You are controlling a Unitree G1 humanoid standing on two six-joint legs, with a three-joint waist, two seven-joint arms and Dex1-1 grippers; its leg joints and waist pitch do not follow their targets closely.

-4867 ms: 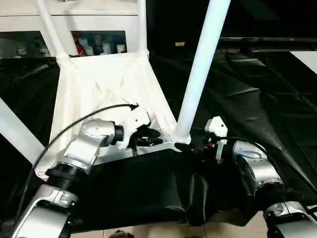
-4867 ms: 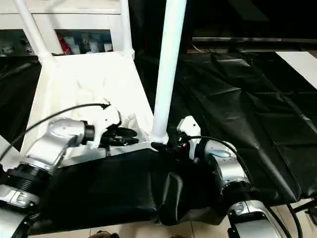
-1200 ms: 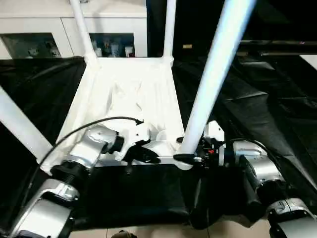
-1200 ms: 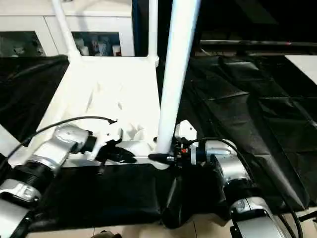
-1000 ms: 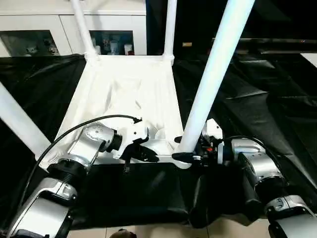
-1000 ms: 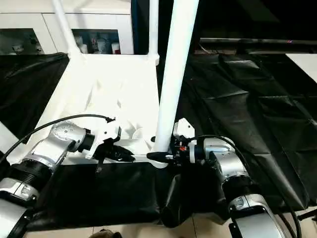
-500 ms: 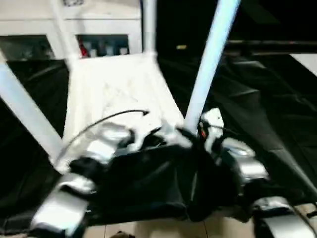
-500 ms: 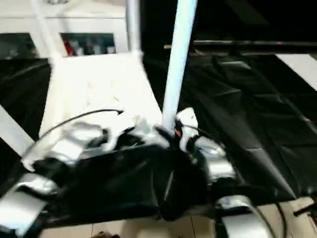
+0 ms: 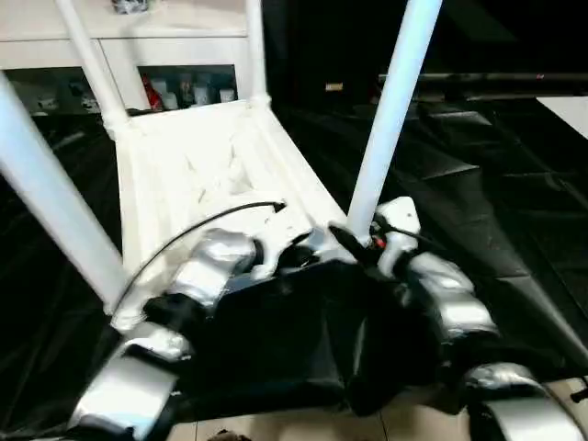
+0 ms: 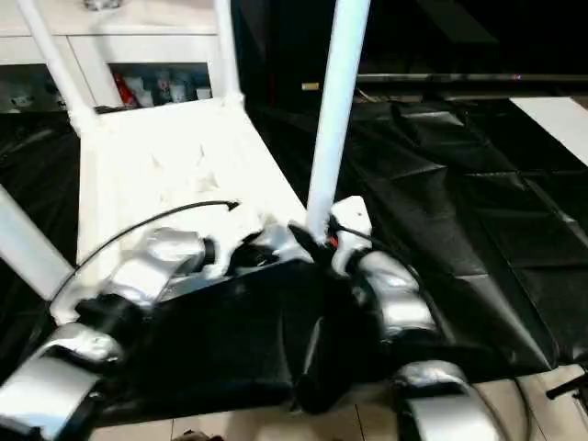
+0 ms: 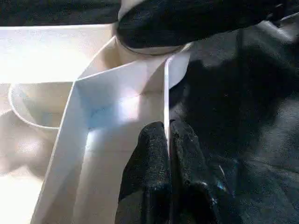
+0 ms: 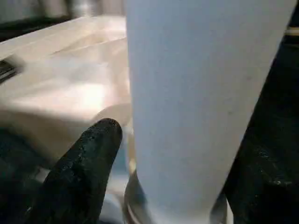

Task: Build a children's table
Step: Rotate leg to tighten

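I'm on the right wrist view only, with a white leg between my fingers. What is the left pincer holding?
Observer: The left pincer is shut on the thin rim of the upturned tabletop, next to the corner socket that holds your leg.
Operator: How many legs are in?
Observer: Four stand up from the corners: the near right leg, the near left leg, the far left leg and the far right leg.
Operator: What is the top resting on?
Observer: A black sheet spread under it.
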